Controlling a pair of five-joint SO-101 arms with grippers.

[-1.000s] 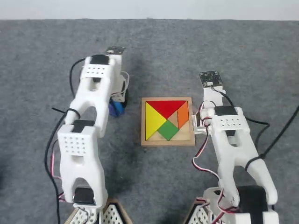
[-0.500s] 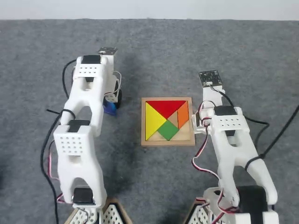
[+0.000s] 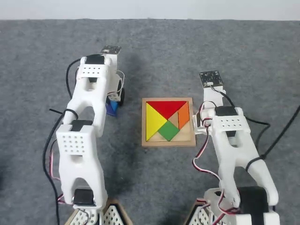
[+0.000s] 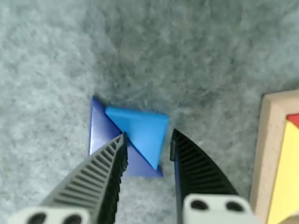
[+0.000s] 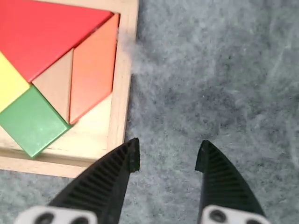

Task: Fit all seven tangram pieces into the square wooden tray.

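The left gripper (image 4: 148,137) hangs over two blue pieces on the grey felt (image 3: 154,56). Its jaws are moderately open and straddle one corner of the light blue triangle (image 4: 140,128) without clamping it. That triangle lies right beside a dark blue piece (image 4: 99,128), and one finger (image 4: 112,161) covers part of the darker one. Both blue pieces sit outside the square wooden tray (image 3: 168,143), near its left side but not touching it.

In the tray lie a red triangle (image 5: 51,32), a yellow triangle (image 3: 155,123), a green square (image 5: 30,121), a small tan triangle (image 5: 56,86) and an orange parallelogram (image 5: 93,70), with bare wood showing in one corner beside the orange piece. The right gripper (image 5: 169,151) hovers over the felt just beside the tray's right rim, jaws apart and holding nothing
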